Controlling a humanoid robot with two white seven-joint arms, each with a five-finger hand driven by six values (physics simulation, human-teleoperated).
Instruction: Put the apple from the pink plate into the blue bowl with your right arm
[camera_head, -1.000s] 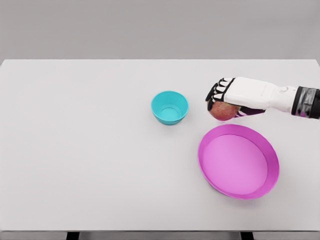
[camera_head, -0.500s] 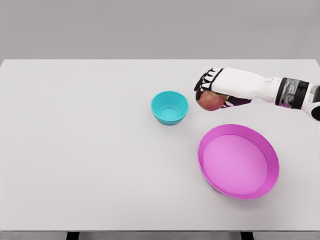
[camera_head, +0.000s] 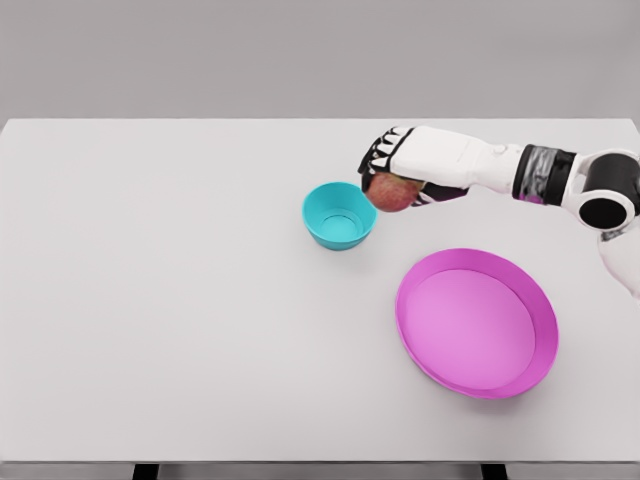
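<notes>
A broad, flat, matte white rectangular table (camera_head: 180, 320) fills nearly the whole head view, its top smooth and without texture; its near edge is cut by the bottom of the frame, where two dark stubs of support barely show, too little to tell their form. Behind it stands a plain grey wall (camera_head: 300, 50).

On the right half of the table lies the round pink plate with a raised, glossy rim (camera_head: 545, 345), shallow and smooth like moulded plastic, with nothing on it.

The white right arm (camera_head: 560, 180) comes in from the right edge, stretched almost level across the far side of the table, with a dark banded wrist section and a round black-centred joint close to the frame's edge (only a short white piece of the arm beyond that joint is in frame). The left arm does not show.

The small round turquoise-blue bowl (camera_head: 340, 215) sits near the table's middle, thick-walled and smooth, apart from the plate.

The right hand (camera_head: 400, 165), white with black finger joints, is palm-down, its fingers curled over and gripping the reddish, slightly mottled round apple (camera_head: 392, 192). The apple's top is hidden under the palm; it is held up in the air at the bowl's right rim, overlapping that rim in this view, not inside the bowl.
</notes>
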